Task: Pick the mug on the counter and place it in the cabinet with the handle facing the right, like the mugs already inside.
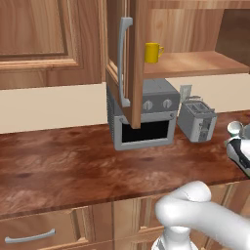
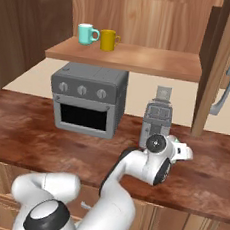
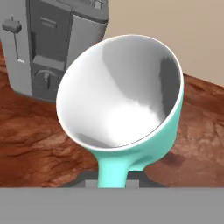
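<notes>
Fingers [image 3: 146,180] pinched narrow on the loop handle of the teal mug [image 3: 168,127]. It sits right ahead of my tips, tilted, over the counter [image 3: 26,131], with a grey toaster [image 3: 52,48] beyond. Glossy, rigid, ceramic-looking, probably light but slippery and chippable. The handle grip may let it pivot, so keep it firm.

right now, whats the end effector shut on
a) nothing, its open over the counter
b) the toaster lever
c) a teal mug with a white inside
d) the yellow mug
c: in the hand view the teal mug, white inside, fills the middle and its handle runs down into the end effector, with the counter and the toaster behind it.
</notes>
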### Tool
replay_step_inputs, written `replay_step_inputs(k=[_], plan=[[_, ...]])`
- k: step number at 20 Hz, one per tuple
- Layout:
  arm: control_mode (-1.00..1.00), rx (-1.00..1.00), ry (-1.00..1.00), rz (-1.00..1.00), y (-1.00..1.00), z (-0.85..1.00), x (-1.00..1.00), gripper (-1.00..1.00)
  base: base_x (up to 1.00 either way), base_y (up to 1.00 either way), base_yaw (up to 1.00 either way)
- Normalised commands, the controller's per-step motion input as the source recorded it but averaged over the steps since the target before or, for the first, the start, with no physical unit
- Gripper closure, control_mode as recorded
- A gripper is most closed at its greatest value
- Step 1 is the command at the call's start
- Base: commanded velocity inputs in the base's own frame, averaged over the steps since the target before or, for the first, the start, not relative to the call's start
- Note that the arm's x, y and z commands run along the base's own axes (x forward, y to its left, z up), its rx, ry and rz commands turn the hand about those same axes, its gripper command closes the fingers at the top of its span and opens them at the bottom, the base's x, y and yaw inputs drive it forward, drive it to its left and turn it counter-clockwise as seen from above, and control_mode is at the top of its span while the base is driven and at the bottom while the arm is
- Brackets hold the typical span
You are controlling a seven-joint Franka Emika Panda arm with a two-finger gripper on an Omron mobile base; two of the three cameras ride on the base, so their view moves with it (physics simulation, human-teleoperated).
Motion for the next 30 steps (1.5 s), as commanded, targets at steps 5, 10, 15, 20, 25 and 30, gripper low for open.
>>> replay_step_inputs(k=[5,10,15,20,25,30], plan=[[-1.0,-0.02,-0.08,0.07,0.35,0.6,-0.14,1.0,0.0,0.0,0.0],[-1.0,-0.01,-0.02,0.0,0.3,0.65,-0.03,1.0,0.0,0.0,0.0],[-1.0,0.0,0.0,0.0,0.25,0.54,0.0,1.0,0.0,0.0,0.0],[-1.0,0.05,0.0,0.0,0.25,0.55,0.0,1.0,0.0,0.0,0.0],[-1.0,0.12,0.0,0.0,0.18,0.6,-0.01,1.0,0.0,0.0,0.0],[-1.0,0.13,0.0,0.0,0.08,0.47,0.0,1.0,0.0,0.0,0.0]])
